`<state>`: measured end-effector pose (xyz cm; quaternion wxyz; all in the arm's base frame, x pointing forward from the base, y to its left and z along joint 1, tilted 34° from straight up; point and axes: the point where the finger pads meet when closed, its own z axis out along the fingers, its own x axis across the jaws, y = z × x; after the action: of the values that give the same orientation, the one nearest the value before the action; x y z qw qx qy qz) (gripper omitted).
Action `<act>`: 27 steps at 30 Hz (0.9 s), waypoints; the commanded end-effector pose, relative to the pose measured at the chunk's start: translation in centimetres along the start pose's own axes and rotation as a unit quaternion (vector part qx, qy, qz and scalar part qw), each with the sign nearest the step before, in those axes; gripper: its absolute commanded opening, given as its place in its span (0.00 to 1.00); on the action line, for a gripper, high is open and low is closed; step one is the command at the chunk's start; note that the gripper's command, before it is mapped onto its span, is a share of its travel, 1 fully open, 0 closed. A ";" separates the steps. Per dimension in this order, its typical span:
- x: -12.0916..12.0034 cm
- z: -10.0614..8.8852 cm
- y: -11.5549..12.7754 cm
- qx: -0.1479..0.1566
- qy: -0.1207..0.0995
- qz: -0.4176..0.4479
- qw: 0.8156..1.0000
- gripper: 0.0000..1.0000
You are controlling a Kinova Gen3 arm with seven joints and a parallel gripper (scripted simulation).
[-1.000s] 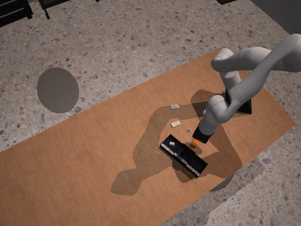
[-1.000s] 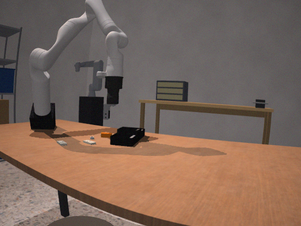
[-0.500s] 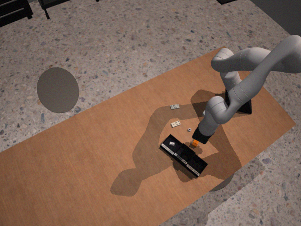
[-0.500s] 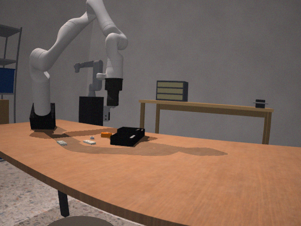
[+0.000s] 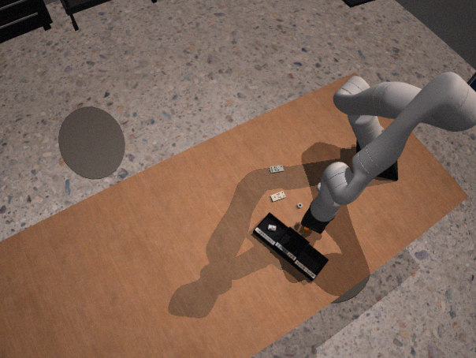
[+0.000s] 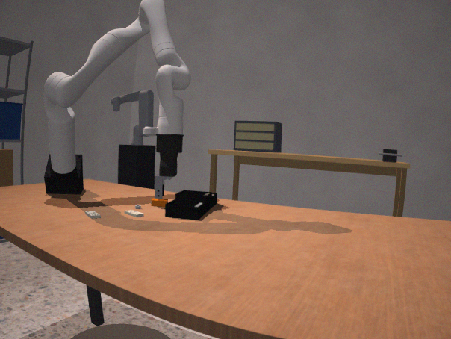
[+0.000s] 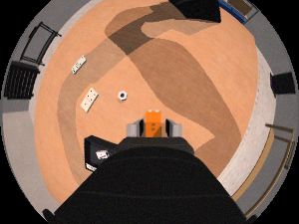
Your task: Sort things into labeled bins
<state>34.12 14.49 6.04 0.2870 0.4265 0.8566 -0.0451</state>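
My gripper hangs open just above a small orange block that lies on the table beside the black row of bins. In the wrist view the orange block shows between my two fingers. From above the orange block peeks out under my wrist, next to the bins. One bin at the far end holds a small white part. Two flat white plates and a small grey ring lie on the table.
The arm's black base stands at the table's far end. A second table with a drawer box stands behind. The table's straight edge is near the bins on one side.
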 end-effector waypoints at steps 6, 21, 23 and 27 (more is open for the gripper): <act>-0.7 1.0 0.0 0.001 -0.001 0.007 1.000 0.80; 0.1 1.0 0.0 0.003 0.001 0.010 1.000 0.80; -0.2 1.3 0.2 0.001 -0.002 0.006 1.000 0.80; -0.2 1.8 0.2 0.001 -0.002 0.006 1.000 0.80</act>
<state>34.77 13.86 4.86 0.2873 0.4314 0.8539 -0.0472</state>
